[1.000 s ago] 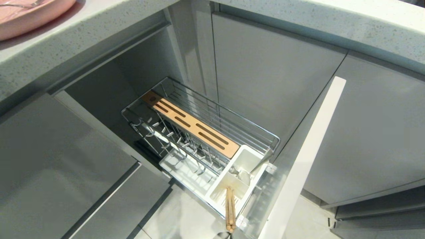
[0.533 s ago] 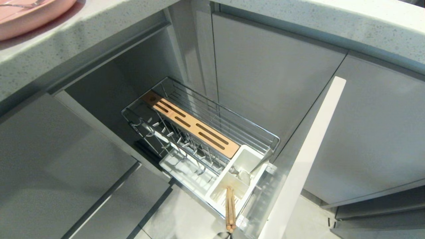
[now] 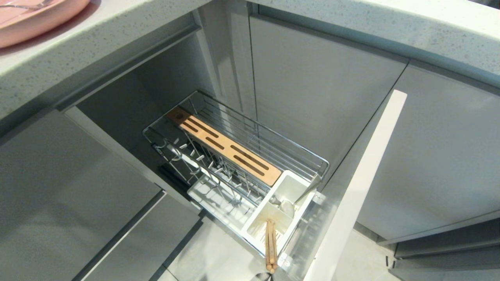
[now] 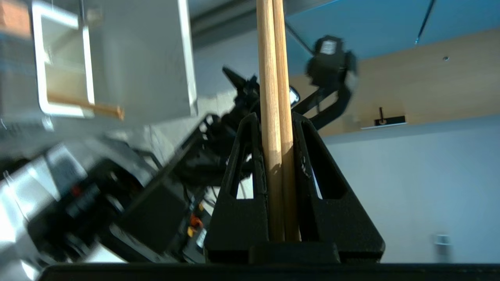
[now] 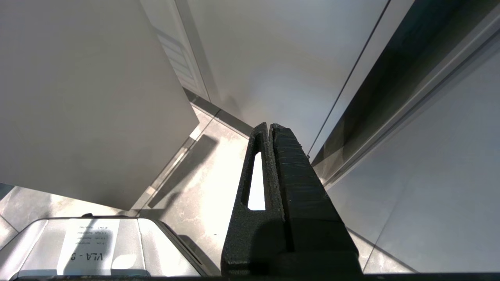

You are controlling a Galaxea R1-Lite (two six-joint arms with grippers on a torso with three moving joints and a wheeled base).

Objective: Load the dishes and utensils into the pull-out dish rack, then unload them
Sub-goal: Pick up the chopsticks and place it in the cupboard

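Note:
The pull-out dish rack (image 3: 273, 156) stands drawn out of the cabinet, with its wooden strip (image 3: 224, 150), upright prongs and white utensil box (image 3: 291, 187). A pair of wooden chopsticks (image 3: 270, 249) leans in the box, ends sticking out toward me. On the counter at the far left lies a pink plate (image 3: 35, 19) with a thin silver utensil (image 3: 23, 6) on it. My left gripper (image 4: 273, 117), outside the head view, is shut on another pair of chopsticks (image 4: 273, 78); the utensil box (image 4: 39, 62) shows off to one side. My right gripper (image 5: 269, 127) is shut on nothing, above the floor.
The rack's pale front panel (image 3: 359, 187) stands open to the right of the basket. Grey cabinet fronts (image 3: 320, 86) close in behind and on both sides. The speckled countertop (image 3: 371, 23) overhangs above. Pale floor tiles (image 3: 215, 253) show below the rack.

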